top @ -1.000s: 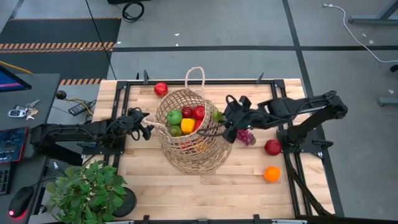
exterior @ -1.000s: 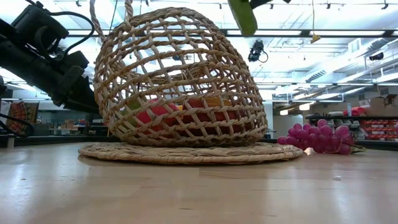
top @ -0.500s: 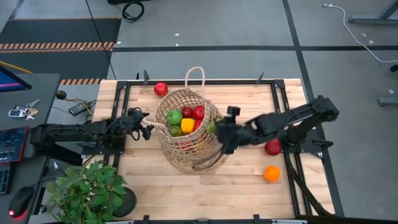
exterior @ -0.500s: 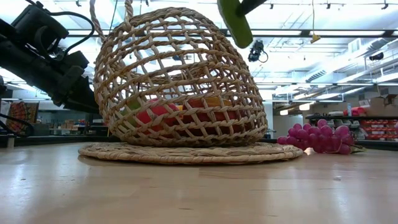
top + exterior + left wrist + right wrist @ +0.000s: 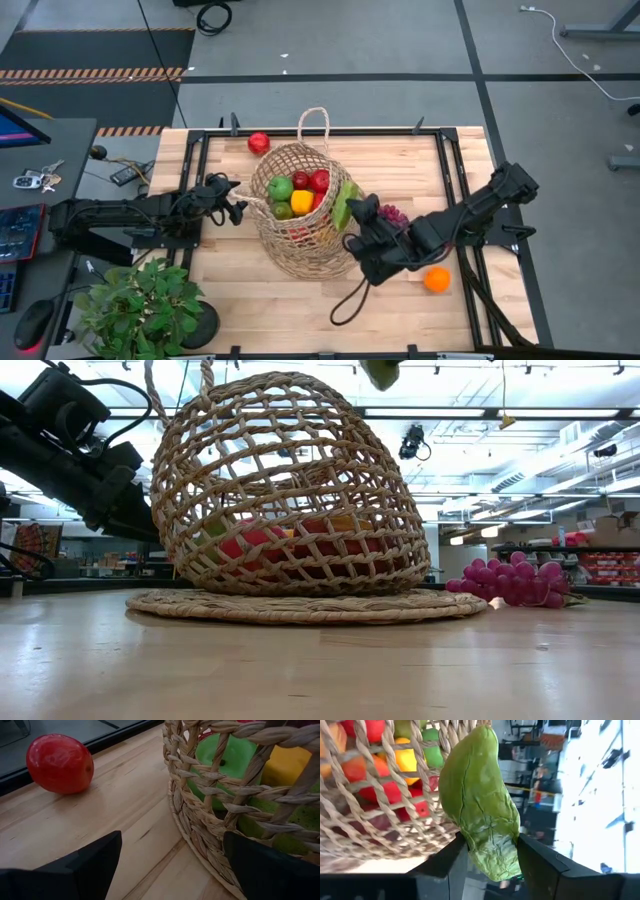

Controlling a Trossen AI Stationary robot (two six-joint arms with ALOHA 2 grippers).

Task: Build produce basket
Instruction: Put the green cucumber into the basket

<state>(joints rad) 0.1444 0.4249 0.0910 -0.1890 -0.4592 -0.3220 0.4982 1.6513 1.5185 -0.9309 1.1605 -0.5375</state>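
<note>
The tan wicker basket (image 5: 305, 215) stands mid-table, tilted, with red, green and yellow produce inside. My right gripper (image 5: 352, 220) is at its right rim, shut on a long green piece (image 5: 345, 204). Only the tip of the green piece (image 5: 380, 370) shows above the basket (image 5: 290, 490) in the low view. My left gripper (image 5: 240, 207) waits open at the basket's left side, and the basket's wall (image 5: 200, 825) stands beyond its fingers. Loose on the table lie a red fruit (image 5: 259, 142), purple grapes (image 5: 393, 213) and an orange (image 5: 437, 279). My left gripper may or may not touch the basket's wall; I cannot tell. My right gripper pinches one end of the green piece (image 5: 490, 857) between its two fingers (image 5: 455, 857). The rest sticks out past the fingertips toward the basket (image 5: 365, 805). The piece is lifted clear, beside the basket's right rim.
A leafy potted plant (image 5: 140, 310) stands at the near left corner. The red fruit (image 5: 60, 763) lies at the far edge, left of the basket. The grapes (image 5: 510, 582) lie right of the basket. A black cable loop (image 5: 350, 295) hangs under my right arm.
My right arm has swung toward the table's near edge and its wrist has rolled. The green piece has turned with it and shifted along the basket's right rim toward the near side, still held clear. The basket and my left gripper have kept still.
</note>
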